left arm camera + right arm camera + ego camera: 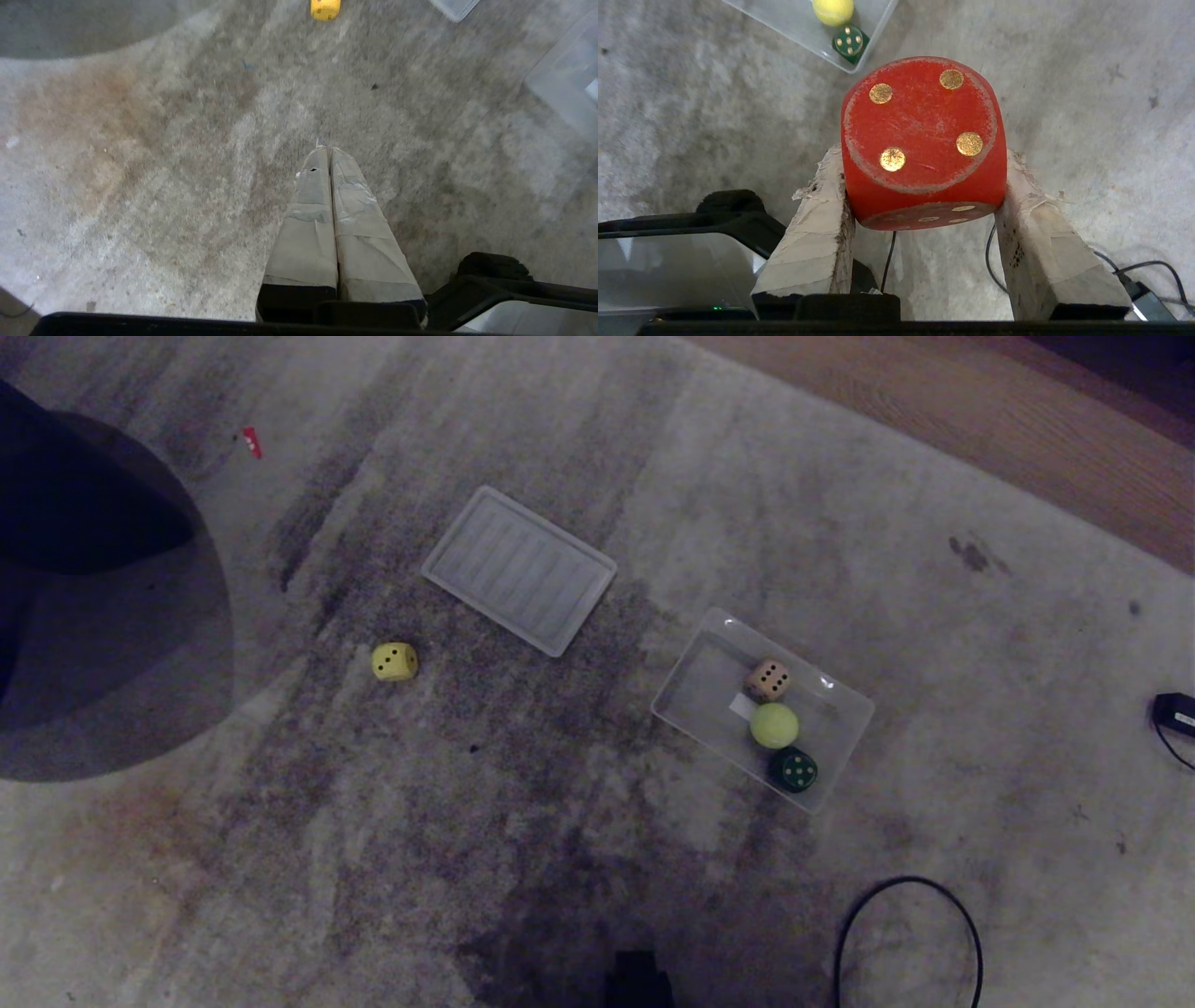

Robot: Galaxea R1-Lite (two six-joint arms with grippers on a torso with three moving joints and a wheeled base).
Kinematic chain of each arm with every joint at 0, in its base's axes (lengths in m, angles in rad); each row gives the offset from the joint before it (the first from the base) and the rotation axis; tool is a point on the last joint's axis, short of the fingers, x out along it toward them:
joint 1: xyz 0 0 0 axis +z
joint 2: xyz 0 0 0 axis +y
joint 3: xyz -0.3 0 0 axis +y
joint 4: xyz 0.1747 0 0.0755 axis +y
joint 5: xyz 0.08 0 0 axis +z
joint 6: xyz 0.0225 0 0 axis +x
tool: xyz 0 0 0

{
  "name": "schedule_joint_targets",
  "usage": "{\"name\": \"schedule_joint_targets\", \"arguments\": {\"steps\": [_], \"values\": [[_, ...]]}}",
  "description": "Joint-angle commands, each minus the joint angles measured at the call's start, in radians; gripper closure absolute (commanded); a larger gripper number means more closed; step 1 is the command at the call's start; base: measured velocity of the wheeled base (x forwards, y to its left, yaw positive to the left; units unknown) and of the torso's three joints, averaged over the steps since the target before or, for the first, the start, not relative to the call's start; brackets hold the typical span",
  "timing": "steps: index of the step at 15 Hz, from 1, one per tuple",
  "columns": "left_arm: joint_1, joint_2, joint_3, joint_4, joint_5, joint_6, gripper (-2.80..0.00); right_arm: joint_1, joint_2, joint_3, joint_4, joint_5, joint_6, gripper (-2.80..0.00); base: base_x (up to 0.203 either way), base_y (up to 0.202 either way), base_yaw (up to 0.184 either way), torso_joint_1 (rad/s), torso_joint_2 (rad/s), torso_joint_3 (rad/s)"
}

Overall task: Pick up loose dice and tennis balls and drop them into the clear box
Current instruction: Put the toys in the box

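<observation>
A red die (923, 140) is clamped between the taped fingers of the right gripper (924, 186), above the carpet (523, 821) and short of the clear box (686, 695).

In the right wrist view the box lies at about eleven o'clock from the held die, well apart from it, with a tennis ball (774, 725), a dark green die (794, 770) and a tan die (767, 680) already inside. The die is best carried until the bare half of the box lies under it, then lowered before release, so a bounce over the low wall is avoided. A yellow die (394, 661) is left loose at eight o'clock of the ribbed lid (519, 569). The left gripper (328, 151) hangs over bare carpet, fingers pressed together, empty.
</observation>
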Motion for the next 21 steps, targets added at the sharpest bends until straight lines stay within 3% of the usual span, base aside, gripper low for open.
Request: {"name": "schedule_joint_targets", "arguments": {"steps": [1,10,21], "values": [[0.000,0.001,0.002,-0.001,0.001,-0.001,0.00,0.000,0.000,0.000,0.001,0.000,0.000,0.00,0.000,0.000,0.000,0.002,0.00,-0.207],[0.000,0.001,0.002,0.000,0.000,0.002,0.00,0.000,0.000,0.000,0.001,0.000,0.002,0.00,0.000,0.000,0.000,0.003,0.00,-0.189],[0.000,0.001,0.002,-0.001,0.000,0.000,0.00,-0.001,0.001,-0.001,0.001,-0.006,0.027,0.00,0.000,0.000,0.000,0.001,0.00,-0.014]]}}
